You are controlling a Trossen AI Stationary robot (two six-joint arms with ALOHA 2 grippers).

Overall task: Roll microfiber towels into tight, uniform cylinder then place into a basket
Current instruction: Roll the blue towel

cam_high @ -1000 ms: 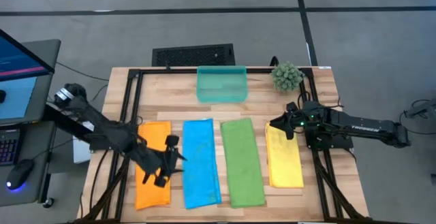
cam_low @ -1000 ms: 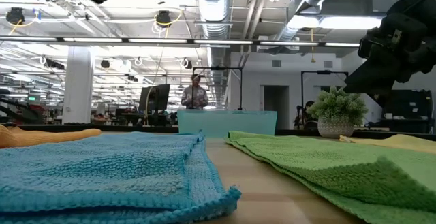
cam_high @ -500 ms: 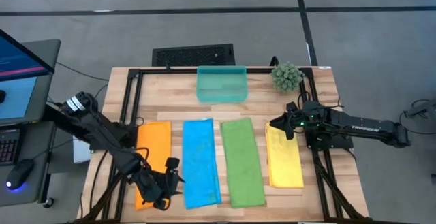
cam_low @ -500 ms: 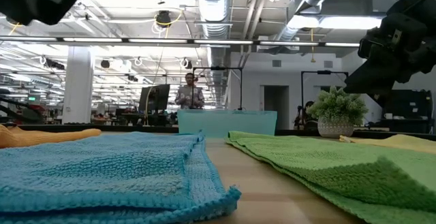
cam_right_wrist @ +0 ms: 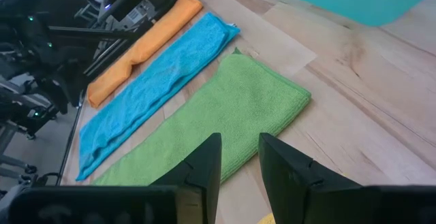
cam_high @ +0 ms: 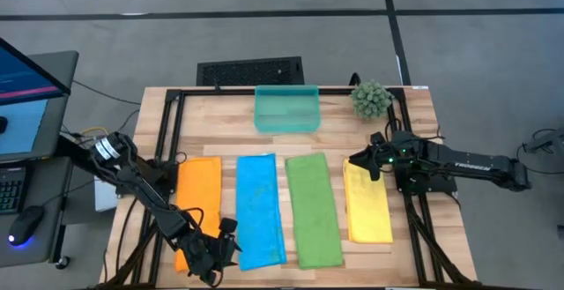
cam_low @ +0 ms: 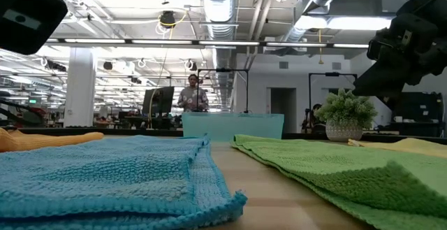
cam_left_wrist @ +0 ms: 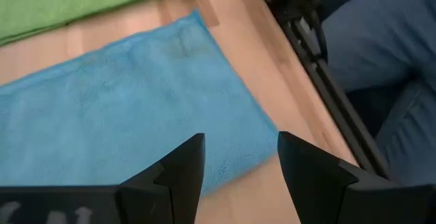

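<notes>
Four towels flat in a row; basket (cam_high: 286, 109) beyond them at the table's far edge

Orange (cam_high: 199, 204), blue (cam_high: 259, 211), green (cam_high: 312, 207), yellow (cam_high: 367, 202) lie unrolled side by side; left gripper (cam_high: 220, 246) hangs spread and empty over the near end between orange and blue, hiding orange's near corner; right gripper (cam_high: 363, 163) waits at yellow's far end, fingers slightly parted; the low view cuts orange and yellow to slivers

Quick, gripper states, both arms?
Left gripper: open, empty, over the blue towel end.
Right gripper: open, empty, above the yellow towel.
</notes>
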